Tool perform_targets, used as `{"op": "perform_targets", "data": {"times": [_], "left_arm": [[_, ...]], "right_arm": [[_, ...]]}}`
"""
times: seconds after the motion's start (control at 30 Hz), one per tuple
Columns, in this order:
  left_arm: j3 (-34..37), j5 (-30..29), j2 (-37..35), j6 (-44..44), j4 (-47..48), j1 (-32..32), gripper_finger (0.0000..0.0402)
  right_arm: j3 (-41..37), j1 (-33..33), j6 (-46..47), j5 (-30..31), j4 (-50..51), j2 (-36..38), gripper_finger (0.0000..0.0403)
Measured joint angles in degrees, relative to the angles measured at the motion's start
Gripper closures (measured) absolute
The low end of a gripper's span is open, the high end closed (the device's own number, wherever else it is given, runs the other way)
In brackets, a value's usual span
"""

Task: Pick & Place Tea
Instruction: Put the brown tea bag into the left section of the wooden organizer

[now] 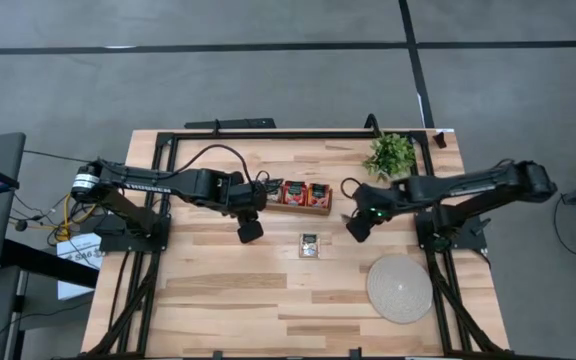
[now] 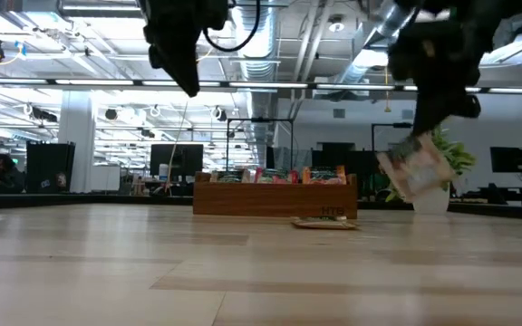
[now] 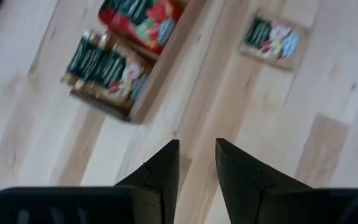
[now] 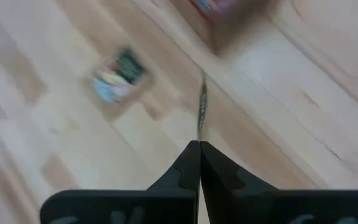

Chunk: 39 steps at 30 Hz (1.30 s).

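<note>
Right gripper (image 2: pixel 433 127) is raised above the table beside the wooden box (image 1: pixel 306 208), jaws pinched on the edge of one pale tea sachet (image 2: pixel 415 168), which hangs tilted. Another sachet (image 1: pixel 310 244) lies flat on the table (image 1: pixel 218 300). Left gripper (image 3: pixel 196 163) hovers nearby, jaws slightly parted, empty. Risk judged: the thin edge grip could let the sachet slip or twist during transfer.

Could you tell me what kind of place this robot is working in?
Probably an open-plan lab or office: a light wooden table on a grey floor, with computer monitors and exposed ceiling pipes in the room behind.
</note>
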<state>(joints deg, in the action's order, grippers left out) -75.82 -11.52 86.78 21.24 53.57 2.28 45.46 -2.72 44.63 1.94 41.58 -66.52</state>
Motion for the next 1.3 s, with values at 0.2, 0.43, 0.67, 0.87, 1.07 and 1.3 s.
{"op": "perform_targets", "data": {"times": [0.2, 0.43, 0.67, 0.87, 1.07, 1.3], "left_arm": [[0.0, 0.6, 0.0, -6.5, -10.1, 0.0, 0.0305], [0.0, 3.3, 0.0, -15.2, -25.0, 0.0, 0.0305], [0.0, 7.3, 0.0, -15.9, -33.7, 0.0, 0.0305], [0.0, 8.9, 0.0, -15.8, -35.3, 0.0, 0.0305], [0.0, 8.9, 0.0, -15.8, -35.3, 0.0, 0.0305], [0.0, 5.5, 0.0, -16.7, -33.9, 0.0, 0.0305]], "right_arm": [[2.9, -5.1, -3.5, 5.8, -5.3, 2.7, 0.0403], [9.7, -6.8, -12.5, 8.8, -10.0, 0.7, 0.0403], [17.4, -6.2, -19.2, 8.8, -10.9, -4.4, 0.0403], [22.1, -6.2, -22.7, 8.6, -10.6, -8.4, 0.0403], [24.8, -6.2, -24.2, 8.5, -10.4, -10.7, 0.0403], [25.1, -6.5, -23.6, 8.6, -8.3, -10.1, 0.0403]]}}
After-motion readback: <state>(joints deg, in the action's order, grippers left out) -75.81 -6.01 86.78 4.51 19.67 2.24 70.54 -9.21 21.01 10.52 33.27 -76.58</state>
